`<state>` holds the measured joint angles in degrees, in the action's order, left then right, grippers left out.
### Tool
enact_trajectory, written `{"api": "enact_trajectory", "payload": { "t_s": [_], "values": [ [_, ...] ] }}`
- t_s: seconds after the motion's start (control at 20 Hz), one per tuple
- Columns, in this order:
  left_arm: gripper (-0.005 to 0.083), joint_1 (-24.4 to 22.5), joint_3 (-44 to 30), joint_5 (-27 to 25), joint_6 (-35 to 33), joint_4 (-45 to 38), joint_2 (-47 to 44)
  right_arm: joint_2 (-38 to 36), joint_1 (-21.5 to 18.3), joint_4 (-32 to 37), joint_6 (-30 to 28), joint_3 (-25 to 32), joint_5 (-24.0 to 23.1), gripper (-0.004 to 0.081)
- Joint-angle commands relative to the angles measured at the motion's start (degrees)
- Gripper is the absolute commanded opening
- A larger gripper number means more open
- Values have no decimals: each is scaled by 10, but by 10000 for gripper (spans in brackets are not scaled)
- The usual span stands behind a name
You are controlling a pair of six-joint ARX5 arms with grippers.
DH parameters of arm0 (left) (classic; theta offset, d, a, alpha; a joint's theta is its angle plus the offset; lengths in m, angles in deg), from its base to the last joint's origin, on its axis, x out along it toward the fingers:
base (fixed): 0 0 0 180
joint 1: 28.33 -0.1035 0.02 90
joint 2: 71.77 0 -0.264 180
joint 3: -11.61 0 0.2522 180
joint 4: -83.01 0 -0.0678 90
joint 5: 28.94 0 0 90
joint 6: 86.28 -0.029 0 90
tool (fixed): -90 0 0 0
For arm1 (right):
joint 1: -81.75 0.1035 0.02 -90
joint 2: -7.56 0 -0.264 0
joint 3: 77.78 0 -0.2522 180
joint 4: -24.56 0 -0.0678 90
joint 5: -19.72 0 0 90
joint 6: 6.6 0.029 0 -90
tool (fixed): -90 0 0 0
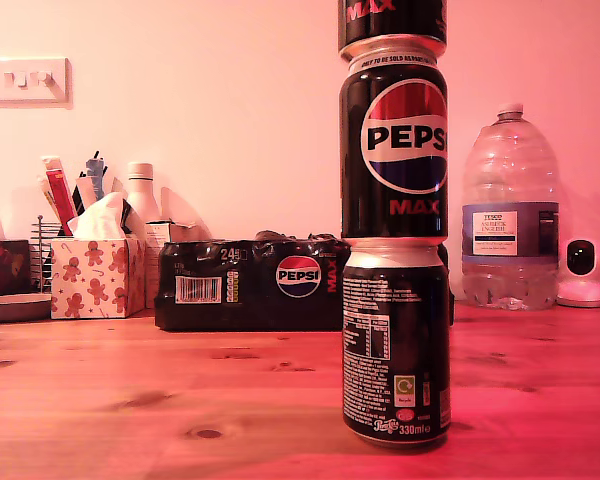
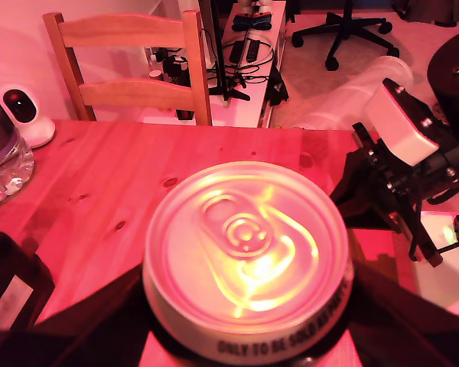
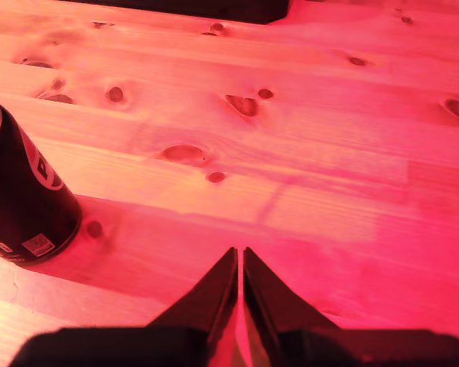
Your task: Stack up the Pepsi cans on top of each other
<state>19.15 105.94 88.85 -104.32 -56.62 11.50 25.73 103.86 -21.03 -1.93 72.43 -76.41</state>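
Upright, glossy black cylindrical Pepsi cans [image 1: 395, 250], stacked

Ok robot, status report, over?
My first gripper straddles top can, grip unclear. My second gripper shut, empty, above table. Three Pepsi cans stacked upright. Nothing blocking.

Strong pink-red cast throughout, warm glare on the can top [image 2: 246, 256]; soft shadows across the table [image 3: 306, 153], focus fairly sharp

A knotty pine table [image 1: 130, 400] glows under red-pink light. Behind it, at 12 o'clock, stands a plain pale wall [image 1: 230, 120] with a wall switch [image 1: 29, 80] at 10 o'clock. A wooden chair [image 2: 130, 65] stands against the table's edge.
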Motion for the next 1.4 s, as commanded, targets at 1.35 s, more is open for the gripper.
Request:
{"api": "enact_trajectory", "payload": {
  "t_s": [1.35],
  "values": [
    [789, 1, 21, -2, 16, -30, 3, -1, -1, 2, 2, 3, 0, 2]
  ]
}}
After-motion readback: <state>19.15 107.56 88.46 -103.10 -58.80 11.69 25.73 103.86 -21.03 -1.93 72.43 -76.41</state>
